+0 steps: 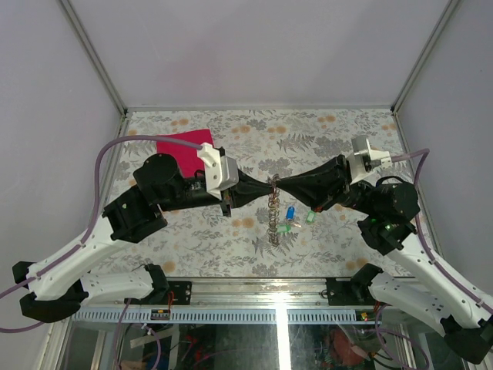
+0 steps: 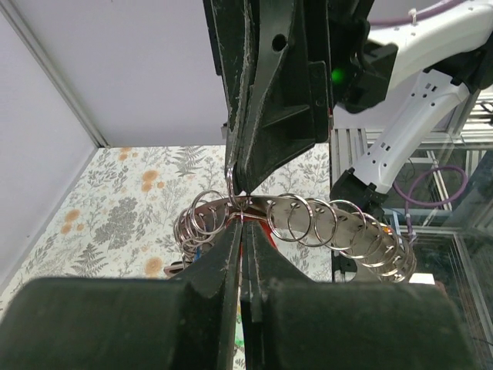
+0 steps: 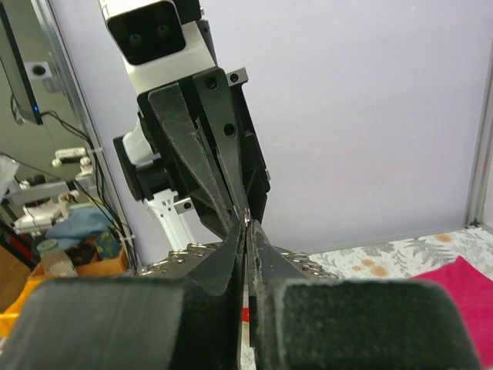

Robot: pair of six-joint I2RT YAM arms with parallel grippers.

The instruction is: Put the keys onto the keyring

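Keyring (image 1: 273,220) pinched between two grippers, mid-table; keys (image 1: 290,213) loose beside it.
Left gripper (image 1: 271,183) clenched on the ring's wire at its far end; right gripper (image 1: 281,183) clenched on the same spot from the opposite side, the two sets of tips meeting nose to nose; in the left wrist view the coiled loops of the ring (image 2: 308,220) fan out rightward behind the pinch; from above the ring shows edge-on, running from the tips toward the near edge; whether its low end rests on the table (image 1: 347,139) cannot be told; keys on the table just right of the ring, one blue-headed, two green-headed; a red-headed key hangs at the ring by the pinch; magenta cloth (image 1: 183,143) flat at far left, partly under the left arm, well apart from ring and keys.
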